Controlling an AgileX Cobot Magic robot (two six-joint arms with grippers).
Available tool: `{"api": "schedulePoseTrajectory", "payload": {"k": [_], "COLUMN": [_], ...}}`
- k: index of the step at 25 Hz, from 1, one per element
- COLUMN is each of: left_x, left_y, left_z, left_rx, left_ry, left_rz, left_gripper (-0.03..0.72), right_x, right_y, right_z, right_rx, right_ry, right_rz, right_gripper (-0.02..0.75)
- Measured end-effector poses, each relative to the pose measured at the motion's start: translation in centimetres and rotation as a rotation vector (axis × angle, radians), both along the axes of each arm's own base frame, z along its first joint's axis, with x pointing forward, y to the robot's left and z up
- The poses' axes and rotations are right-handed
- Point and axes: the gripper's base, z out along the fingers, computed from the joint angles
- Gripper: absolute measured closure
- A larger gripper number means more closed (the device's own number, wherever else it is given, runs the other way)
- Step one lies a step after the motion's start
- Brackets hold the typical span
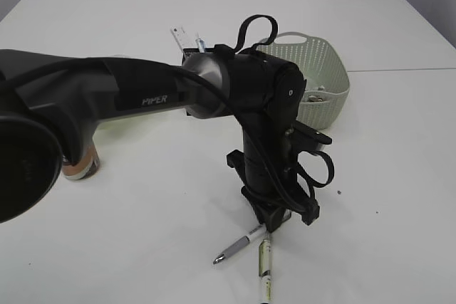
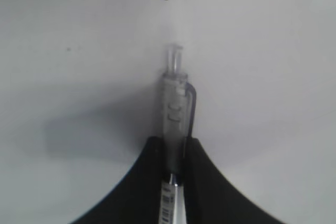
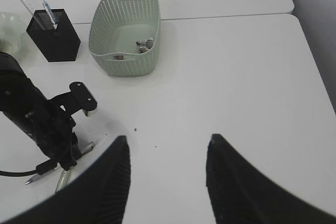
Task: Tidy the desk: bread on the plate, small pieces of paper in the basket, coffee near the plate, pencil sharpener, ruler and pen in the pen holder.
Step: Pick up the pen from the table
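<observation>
White table [image 1: 128, 247] all around, a seam running across the far side; the left arm reaches in low from the left and bends down over the near centre, and there is the left gripper [image 1: 274, 216] right down at the tabletop; the left wrist view shows its two black fingers [image 2: 152, 182] pressed in on a clear-barrelled pen [image 2: 174, 114], the clicker end poking out ahead of the tips, barrel pinched on both sides. Two pens lie down there in the exterior view: one with a grey tip [image 1: 239, 245] angled to the near left, the other [image 1: 264, 268] running toward the near edge, both emerging from under the gripper. Behind the arm sits the pale green basket [image 1: 335, 76], small crumpled bits in the bottom of it; just left of it the black mesh pen holder [image 3: 52, 35], a clear ruler [image 3: 29, 2] standing up in it. A coffee bottle [image 1: 80, 165] peeks out beneath the left arm at the far left. The right gripper [image 3: 167, 179] hangs high over bare table, jaws spread, nothing between them.
</observation>
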Motion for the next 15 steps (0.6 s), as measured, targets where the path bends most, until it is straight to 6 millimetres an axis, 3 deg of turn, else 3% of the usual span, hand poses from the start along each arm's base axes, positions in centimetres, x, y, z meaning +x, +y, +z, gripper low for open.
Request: {"api": "schedulePoseTrajectory", "payload": {"k": [15], "left_x": [2.6], "left_y": [2.6], "left_z": [2.0], "left_rx": [0.016], "left_ry": [-0.060], "left_rz": [0.084], "left_gripper": [0.633], "right_x": [0.0], "right_y": [0.0], "right_z": [0.0], "right_rx": [0.000], "right_ry": [0.000], "right_rz": [0.000], "right_gripper": [0.388]}}
